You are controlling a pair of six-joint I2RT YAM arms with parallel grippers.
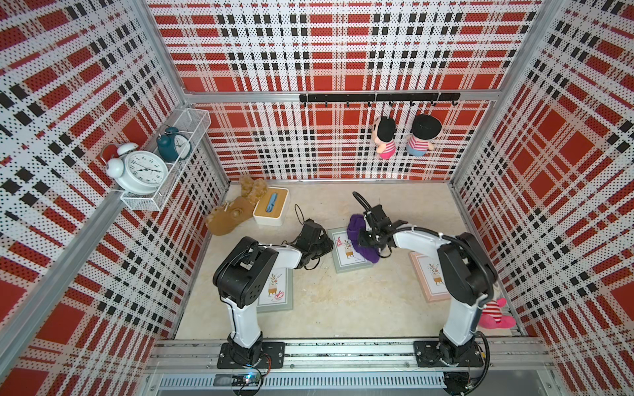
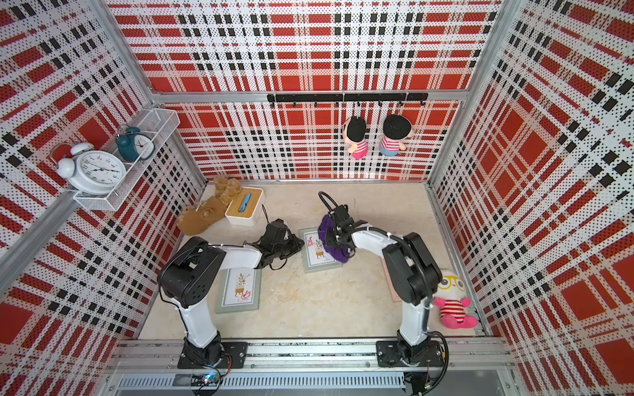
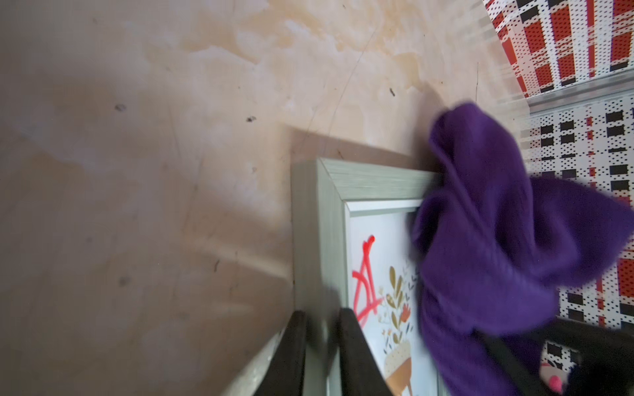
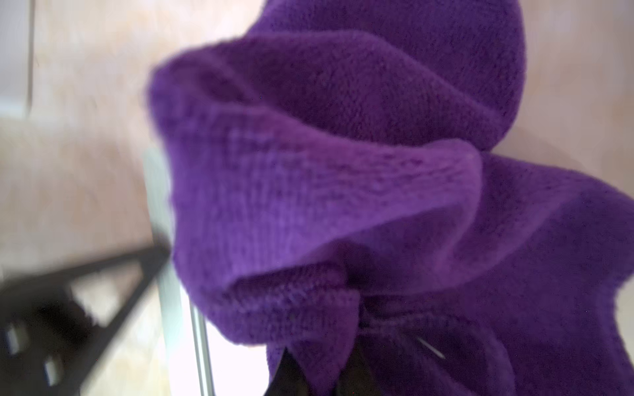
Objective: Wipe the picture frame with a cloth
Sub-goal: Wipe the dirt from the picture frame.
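A grey-green picture frame (image 1: 343, 264) (image 2: 316, 264) lies flat mid-table, with a plant print and a red scribble (image 3: 365, 284) on its glass. A deep purple cloth (image 1: 355, 229) (image 2: 324, 227) (image 3: 497, 240) (image 4: 343, 171) is bunched over the frame's right half. My right gripper (image 1: 365, 240) (image 2: 335, 240) (image 4: 319, 356) is shut on the cloth, whose folds hide most of its fingers. My left gripper (image 1: 326, 245) (image 2: 297, 245) (image 3: 322, 319) sits at the frame's left side. Its two dark fingers are part open across the frame's border (image 3: 322, 223).
A second grey frame (image 1: 278, 295) lies under my left arm, a pink frame (image 1: 429, 277) under my right arm. A white tissue box (image 1: 271, 205) and a brown plush (image 1: 230, 216) sit at the back left. A pink plush (image 1: 494, 317) stands at the right wall.
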